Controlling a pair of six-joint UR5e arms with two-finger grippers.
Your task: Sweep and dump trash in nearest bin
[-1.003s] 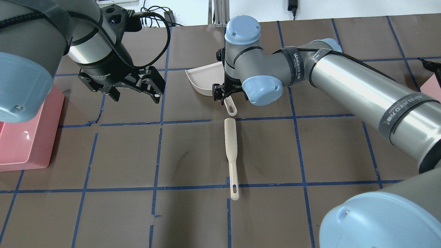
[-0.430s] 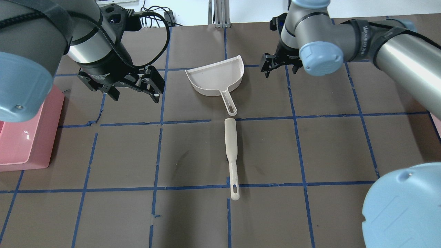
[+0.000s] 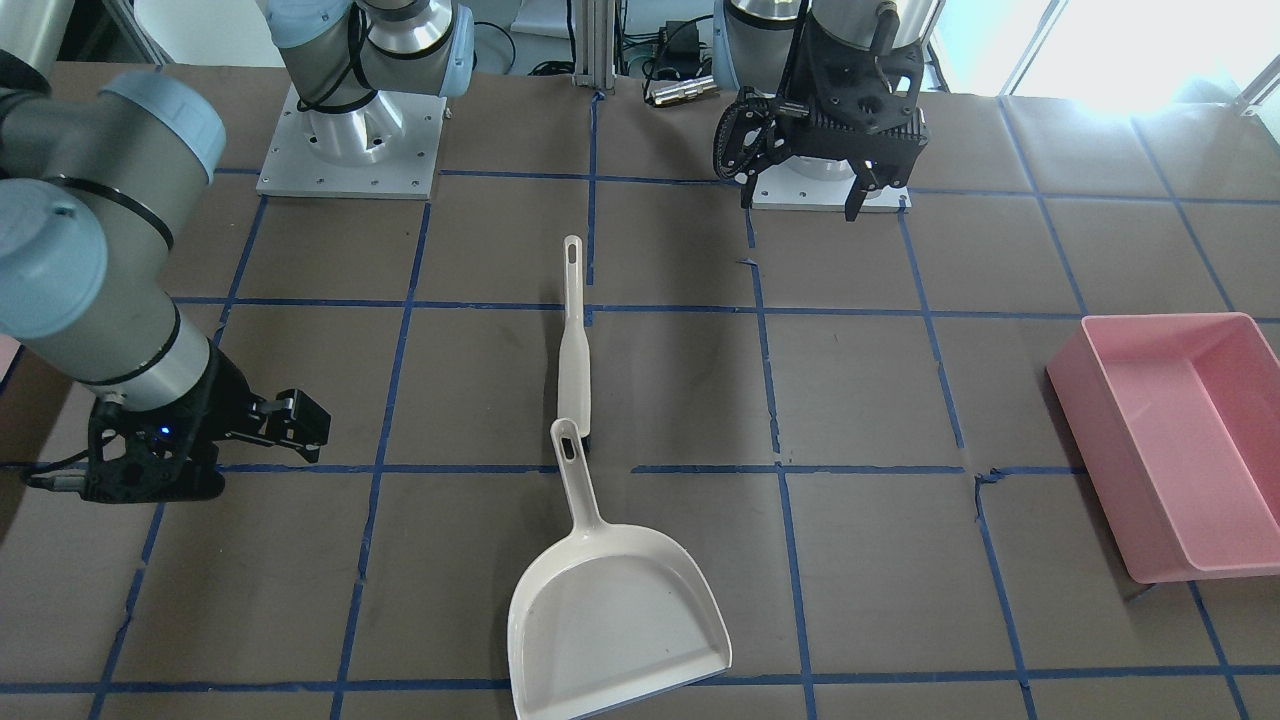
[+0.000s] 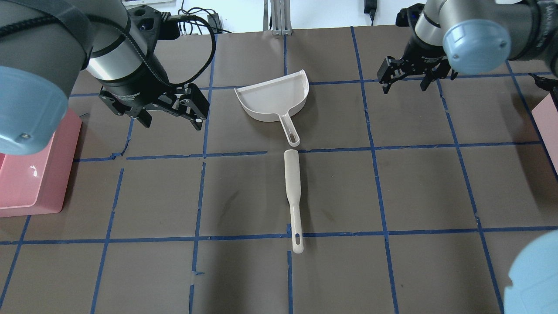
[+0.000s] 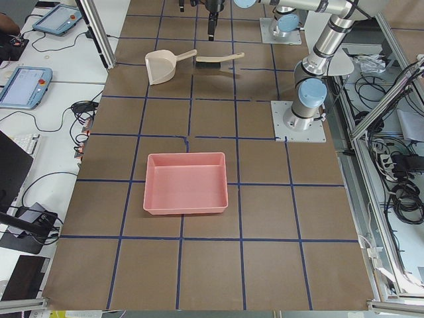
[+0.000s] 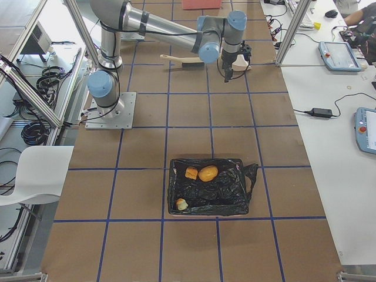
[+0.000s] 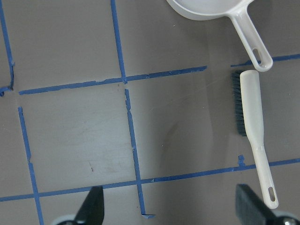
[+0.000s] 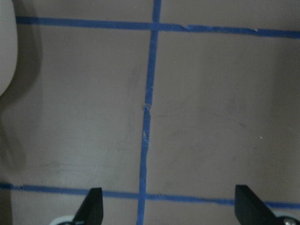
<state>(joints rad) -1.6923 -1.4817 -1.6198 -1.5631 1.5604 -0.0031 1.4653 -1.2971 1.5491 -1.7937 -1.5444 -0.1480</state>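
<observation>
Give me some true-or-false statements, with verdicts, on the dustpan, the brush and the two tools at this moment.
1. The white plastic dustpan lies on the brown table, held by no tool. True.
2. The right tool is shut on the dustpan's handle. False: it is open, empty and apart from the dustpan.
3. The cream long-handled brush lies inside the dustpan. False: it lies on the table, its head near the end of the dustpan's handle.
4. The left tool is open and empty. True.
</observation>
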